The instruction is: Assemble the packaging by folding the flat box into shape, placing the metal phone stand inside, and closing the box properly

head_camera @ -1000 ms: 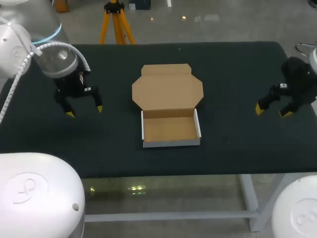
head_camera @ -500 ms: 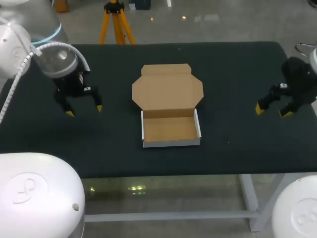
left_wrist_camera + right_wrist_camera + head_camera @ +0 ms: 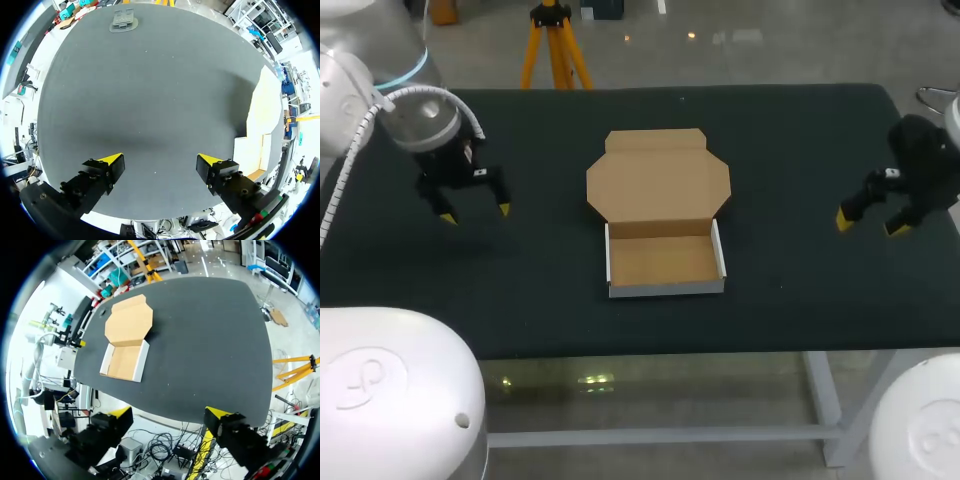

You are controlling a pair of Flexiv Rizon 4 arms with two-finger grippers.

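The cardboard box (image 3: 665, 262) stands folded into a shallow tray at the table's middle, with its lid (image 3: 658, 180) lying open and flat behind it. The tray is empty. My left gripper (image 3: 472, 212) hangs open above the bare mat, left of the box. In the left wrist view the grey metal phone stand (image 3: 122, 21) lies far ahead of the open gripper (image 3: 160, 161), and the box (image 3: 260, 132) is off to one side. My right gripper (image 3: 868, 223) stands open near the table's right edge, well away from the box (image 3: 127, 342). The head view does not show the stand.
The dark mat (image 3: 790, 150) covers the whole table. Bare mat lies between each gripper and the box. The table's front edge (image 3: 720, 350) runs a little in front of the tray.
My left gripper has shifted to the left and slightly back, further from the box. The right arm and the box have not moved.
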